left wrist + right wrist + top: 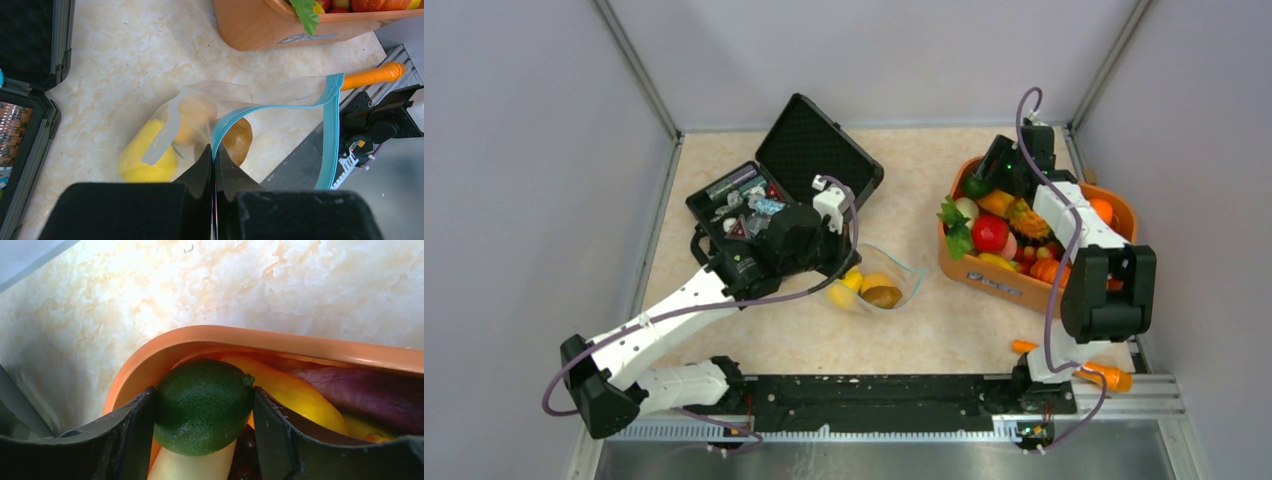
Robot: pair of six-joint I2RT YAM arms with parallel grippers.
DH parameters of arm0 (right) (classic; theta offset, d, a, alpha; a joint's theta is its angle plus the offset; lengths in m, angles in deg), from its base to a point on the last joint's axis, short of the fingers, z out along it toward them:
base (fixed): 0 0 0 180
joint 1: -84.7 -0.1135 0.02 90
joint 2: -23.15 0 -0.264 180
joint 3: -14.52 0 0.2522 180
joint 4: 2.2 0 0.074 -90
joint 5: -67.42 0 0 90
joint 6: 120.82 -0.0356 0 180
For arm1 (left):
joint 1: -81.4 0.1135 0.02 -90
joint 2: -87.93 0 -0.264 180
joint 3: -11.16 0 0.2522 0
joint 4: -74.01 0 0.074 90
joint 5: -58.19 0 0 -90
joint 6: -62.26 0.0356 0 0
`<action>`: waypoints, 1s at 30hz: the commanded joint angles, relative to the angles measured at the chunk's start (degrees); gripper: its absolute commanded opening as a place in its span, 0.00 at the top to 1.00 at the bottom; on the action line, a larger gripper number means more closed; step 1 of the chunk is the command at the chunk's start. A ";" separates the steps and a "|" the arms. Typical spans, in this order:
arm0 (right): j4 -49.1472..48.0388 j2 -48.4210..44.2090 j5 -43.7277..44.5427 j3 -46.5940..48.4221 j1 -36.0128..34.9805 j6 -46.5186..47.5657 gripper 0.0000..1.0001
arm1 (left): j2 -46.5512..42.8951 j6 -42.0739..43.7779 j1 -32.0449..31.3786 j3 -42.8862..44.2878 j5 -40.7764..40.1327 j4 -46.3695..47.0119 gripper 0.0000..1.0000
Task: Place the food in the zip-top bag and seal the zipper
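The clear zip-top bag (886, 272) lies in the middle of the table with its mouth held up. My left gripper (215, 151) is shut on the teal zipper (280, 106) at one end of the bag's mouth. Inside the bag are a yellow piece of food (145, 160) and a brown one (241, 140). My right gripper (204, 396) reaches into the orange basket (250, 335). Its two fingers press against both sides of a green lime (202, 410), which rests on a pale piece and a yellow fruit (292, 390).
The orange basket (984, 278) at the right holds several more toy foods. An open black case (809, 150) with small wrapped items stands behind my left arm. An orange carrot-like stick (372, 76) lies by the front rail at the right.
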 commanded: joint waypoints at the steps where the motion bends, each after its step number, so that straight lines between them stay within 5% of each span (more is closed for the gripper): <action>1: -4.48 -2.10 -5.57 -1.65 0.57 0.75 0.45 | -1.48 0.85 -0.03 -0.40 1.02 2.60 1.00; 10: -6.25 -12.26 -5.23 -6.87 0.53 1.77 0.61 | -1.18 0.68 -0.06 -0.86 1.25 2.94 1.00; 30: -1.68 -34.65 -3.08 -16.25 0.49 2.90 0.61 | 1.44 0.66 -0.03 1.87 1.12 2.93 1.00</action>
